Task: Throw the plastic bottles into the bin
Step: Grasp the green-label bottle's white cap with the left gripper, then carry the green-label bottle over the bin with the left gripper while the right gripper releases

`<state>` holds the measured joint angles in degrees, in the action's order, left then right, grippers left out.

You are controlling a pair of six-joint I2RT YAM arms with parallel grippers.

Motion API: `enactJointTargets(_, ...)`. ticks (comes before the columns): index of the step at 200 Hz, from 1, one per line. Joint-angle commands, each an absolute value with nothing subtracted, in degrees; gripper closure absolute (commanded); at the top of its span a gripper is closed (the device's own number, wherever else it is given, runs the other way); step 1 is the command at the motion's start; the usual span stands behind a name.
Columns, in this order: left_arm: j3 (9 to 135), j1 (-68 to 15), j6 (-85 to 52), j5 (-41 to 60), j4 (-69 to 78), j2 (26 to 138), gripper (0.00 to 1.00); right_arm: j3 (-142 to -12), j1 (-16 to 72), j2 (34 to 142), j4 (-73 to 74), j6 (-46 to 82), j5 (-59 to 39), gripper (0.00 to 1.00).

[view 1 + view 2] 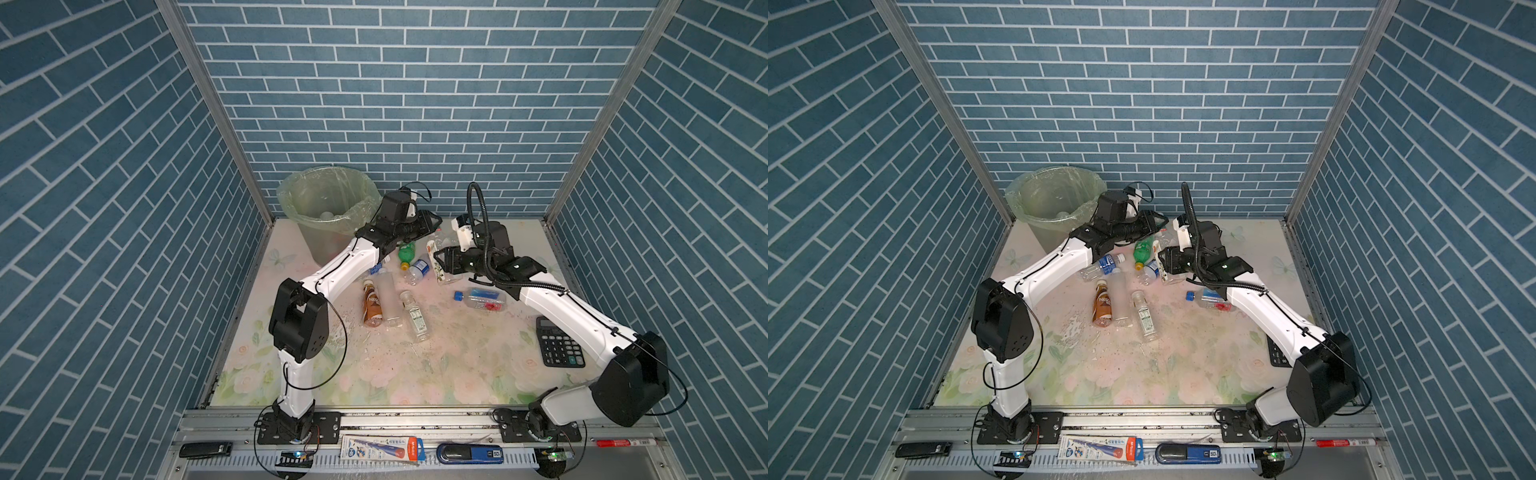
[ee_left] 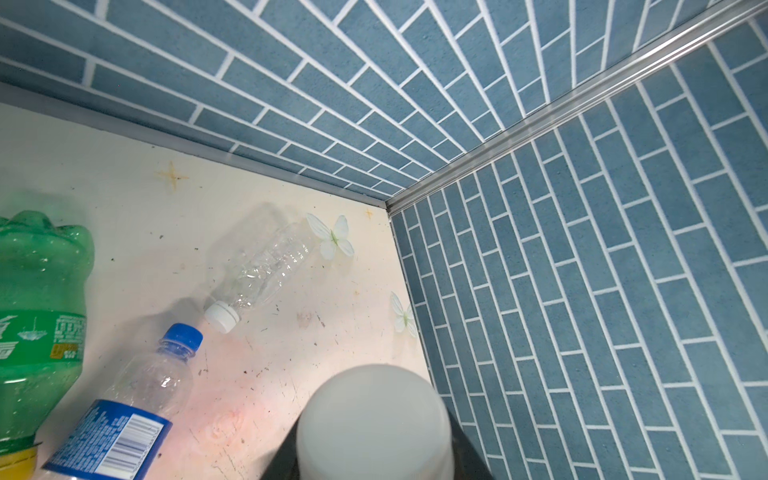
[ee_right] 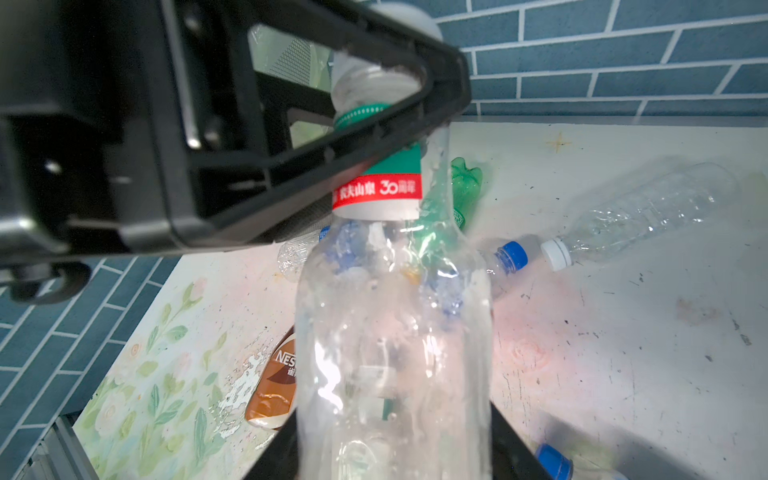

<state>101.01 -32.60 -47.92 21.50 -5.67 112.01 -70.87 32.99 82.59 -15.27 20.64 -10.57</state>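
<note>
My right gripper is opening round the body of a clear bottle with a white, green and red label, held above the table. My left gripper is closed round this bottle's white cap. In both top views the two grippers meet near the back wall, right of the bin. Several bottles lie on the table: a green one, a brown one, a frosted one and a blue-capped one.
A black calculator lies at the right under the right arm. A bare clear bottle with a white cap rests toward the back, right of the middle. A pale object shows inside the bin. Brick-patterned walls close in three sides.
</note>
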Motion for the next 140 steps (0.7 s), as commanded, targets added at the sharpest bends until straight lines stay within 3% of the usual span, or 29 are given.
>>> enactJointTargets(1, 102.1, -33.0, -45.6, 22.0, -6.2, 112.5, 0.67, -71.9, 33.2, 80.2, -12.8, 19.3, -12.2, 0.4)
enactJointTargets(80, 105.2, -33.0, -38.7, 18.4, -12.3, 110.1, 0.68, -71.0, 33.1, 77.8, -12.9, 19.2, -11.2, 0.2)
enactJointTargets(140, 116.3, -31.3, -31.7, 15.3, -21.7, 109.9, 0.68, -75.3, 33.2, 76.4, -14.9, 17.4, -10.1, 0.03)
